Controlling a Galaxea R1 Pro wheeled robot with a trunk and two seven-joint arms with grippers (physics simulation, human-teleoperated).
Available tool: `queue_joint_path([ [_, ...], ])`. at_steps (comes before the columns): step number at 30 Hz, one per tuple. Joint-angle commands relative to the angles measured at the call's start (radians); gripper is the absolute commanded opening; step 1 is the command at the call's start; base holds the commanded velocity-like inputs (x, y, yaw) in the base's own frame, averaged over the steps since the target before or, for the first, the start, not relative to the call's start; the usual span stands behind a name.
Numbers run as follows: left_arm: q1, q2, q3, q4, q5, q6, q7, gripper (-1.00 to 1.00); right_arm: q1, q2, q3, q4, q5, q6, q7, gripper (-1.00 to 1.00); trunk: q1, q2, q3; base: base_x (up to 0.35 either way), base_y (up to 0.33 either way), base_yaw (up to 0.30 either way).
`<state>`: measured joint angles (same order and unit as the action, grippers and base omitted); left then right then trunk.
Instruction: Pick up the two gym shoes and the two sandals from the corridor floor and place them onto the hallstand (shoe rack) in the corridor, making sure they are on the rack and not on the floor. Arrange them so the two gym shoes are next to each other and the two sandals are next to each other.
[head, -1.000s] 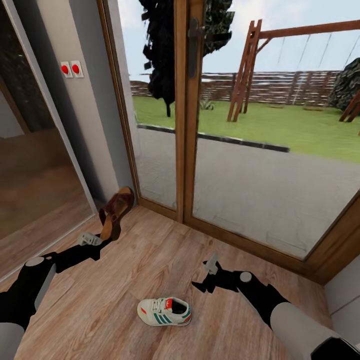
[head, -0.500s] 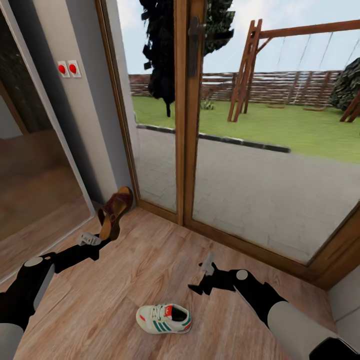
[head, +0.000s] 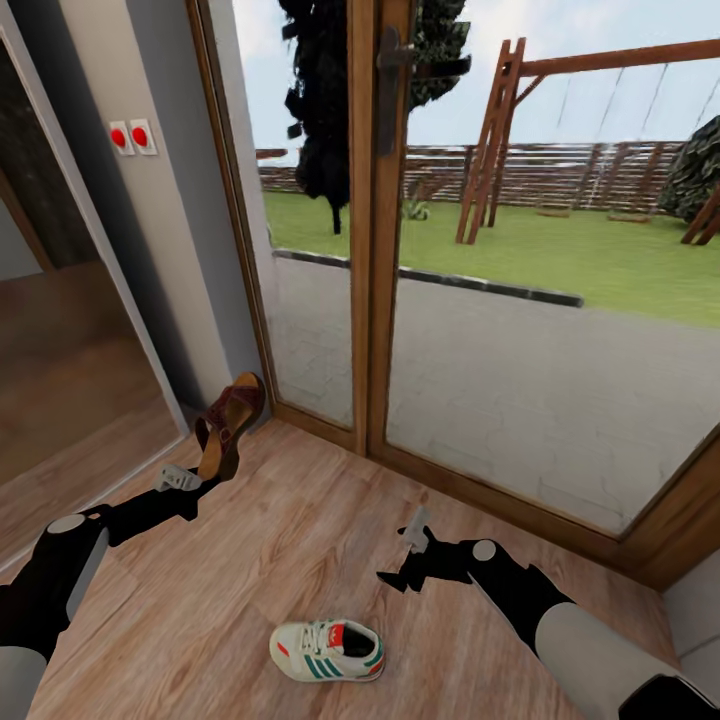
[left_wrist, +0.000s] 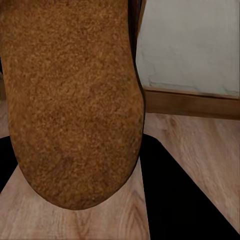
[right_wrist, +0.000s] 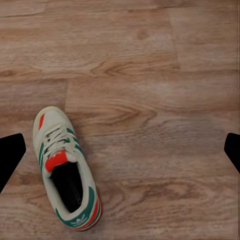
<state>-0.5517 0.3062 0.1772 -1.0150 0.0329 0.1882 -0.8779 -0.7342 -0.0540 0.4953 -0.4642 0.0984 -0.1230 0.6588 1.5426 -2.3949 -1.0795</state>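
Note:
A brown sandal (head: 225, 430) hangs upright above the corridor floor (head: 300, 540) near the door corner, with my left gripper (head: 207, 482) shut on its lower end. In the left wrist view its suede-like sole (left_wrist: 70, 100) sits between the black fingers (left_wrist: 175, 200). One white gym shoe (head: 328, 650) with green stripes and a red tongue lies on the floor in front of me. My right gripper (head: 400, 575) hovers open a little behind and to the right of it. The right wrist view looks down at the gym shoe (right_wrist: 65, 172), off to one side of the spread fingertips (right_wrist: 9, 150). The hallstand is out of view.
A glass door with a wooden frame (head: 370, 250) stands straight ahead, garden behind it. A grey wall with two red switches (head: 130, 136) and a reflective panel (head: 60, 350) close the left side. A wall corner (head: 695, 610) is at the right.
The whole picture has shifted slightly, so the camera moved: the gym shoe sits a bit lower in view. The right gripper edged slightly left. The sandal stays held.

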Motion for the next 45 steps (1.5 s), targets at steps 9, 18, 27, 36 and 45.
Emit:
queue_joint_path([
  [9, -0.001, 0.000, 0.001, 0.000, 0.001, 0.008, -0.006, -1.00, -0.001, -0.001, 0.002, 0.003, 0.011, -0.007, -0.001, 1.00, 0.000, 0.000, -0.001, 0.184, 0.000, 0.000],
  [18, -0.001, 0.001, 0.001, 0.000, 0.001, 0.009, -0.006, -1.00, 0.001, 0.000, 0.002, 0.055, 0.009, -0.007, 0.000, 1.00, 0.000, 0.000, -0.001, 0.019, 0.000, 0.000],
  [27, -0.001, 0.001, 0.002, 0.001, 0.001, 0.010, -0.004, -1.00, 0.001, 0.000, 0.002, 0.063, 0.008, -0.007, 0.001, 1.00, 0.004, -0.007, -0.010, 0.000, 0.000, 0.000],
  [36, -0.001, 0.001, 0.001, 0.001, 0.001, 0.011, -0.001, -1.00, 0.001, 0.036, 0.005, 0.145, 0.049, -0.009, 0.002, 1.00, 0.015, -0.028, -0.028, 0.000, 0.000, 0.000],
  [45, -0.001, 0.001, 0.002, 0.004, 0.001, 0.011, -0.001, -1.00, 0.001, 0.043, 0.005, 0.146, 0.065, -0.010, 0.002, 1.00, 0.035, -0.063, -0.056, 0.000, 0.000, 0.000],
])
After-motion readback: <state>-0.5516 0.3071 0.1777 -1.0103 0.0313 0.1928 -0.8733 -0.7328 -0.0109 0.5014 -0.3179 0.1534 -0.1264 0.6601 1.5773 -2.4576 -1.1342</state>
